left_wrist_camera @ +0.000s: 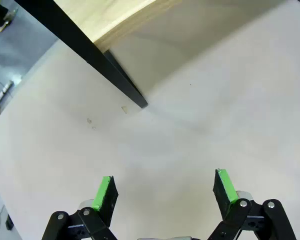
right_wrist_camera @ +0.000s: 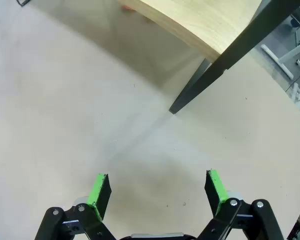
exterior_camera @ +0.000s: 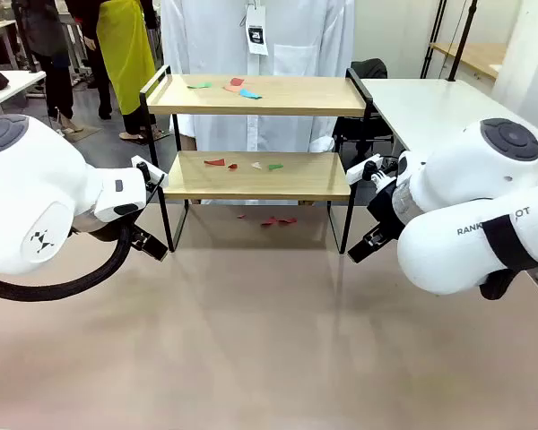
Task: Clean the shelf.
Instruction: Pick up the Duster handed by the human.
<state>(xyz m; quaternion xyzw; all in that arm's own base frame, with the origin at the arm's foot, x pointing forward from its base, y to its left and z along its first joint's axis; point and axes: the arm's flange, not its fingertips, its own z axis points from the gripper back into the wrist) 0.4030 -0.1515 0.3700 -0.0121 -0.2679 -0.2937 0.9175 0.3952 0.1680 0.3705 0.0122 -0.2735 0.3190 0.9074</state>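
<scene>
The shelf (exterior_camera: 255, 175) stands crosswise just ahead, long axis left to right, with the left pincer (left_wrist_camera: 162, 187) and right pincer (right_wrist_camera: 157, 186) both released, empty, and seemingly equally near its end legs.

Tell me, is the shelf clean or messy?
Messy: the shelf has coloured scraps on both boards, and more lie on the table beneath.

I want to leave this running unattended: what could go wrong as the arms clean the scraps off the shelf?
1. The open left tool and right tool hang near the thin front legs of the shelf; a stray move may shove or tip it.
2. The coloured scraps are small and flat; a pinch may miss or brush them onto the table, where some lie.
3. The lower board sits under the top one, so a bulky wrist may hit the frame.
</scene>
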